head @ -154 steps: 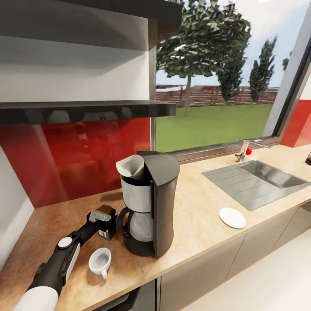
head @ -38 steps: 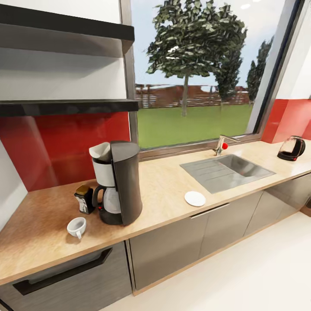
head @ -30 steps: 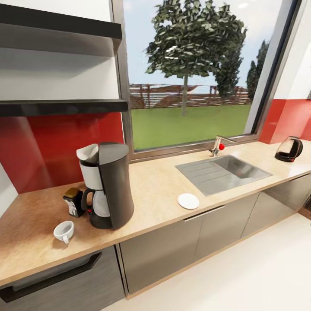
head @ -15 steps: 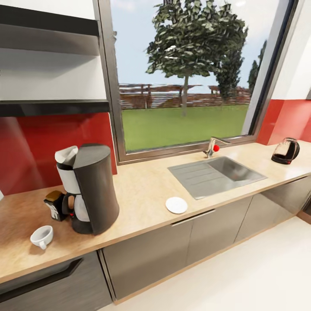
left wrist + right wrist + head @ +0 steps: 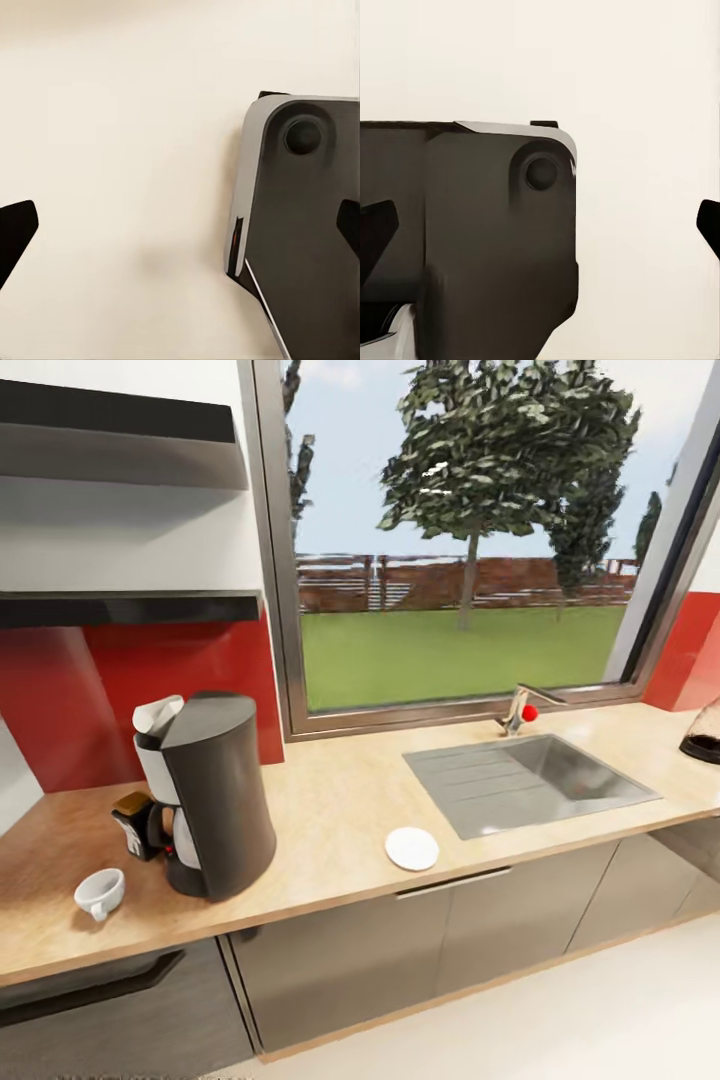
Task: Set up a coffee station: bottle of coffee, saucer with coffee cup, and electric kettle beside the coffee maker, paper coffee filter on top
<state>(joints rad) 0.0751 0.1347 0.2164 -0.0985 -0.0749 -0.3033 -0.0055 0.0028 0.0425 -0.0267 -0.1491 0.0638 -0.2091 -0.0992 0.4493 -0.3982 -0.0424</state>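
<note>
Coffee maker [image 5: 212,795] stands on the countertop [image 5: 340,800] with the filter [image 5: 158,715] on top, bottle [image 5: 133,824] and cup [image 5: 100,892] beside it, saucer [image 5: 412,848] well apart; both grippers' fingers spread wide

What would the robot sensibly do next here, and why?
Probably roll toward the saucer and pick it up. It lies alone near the sink, away from the coffee maker, while the cup sits bare on the counter. Both claws look open and empty.
</note>
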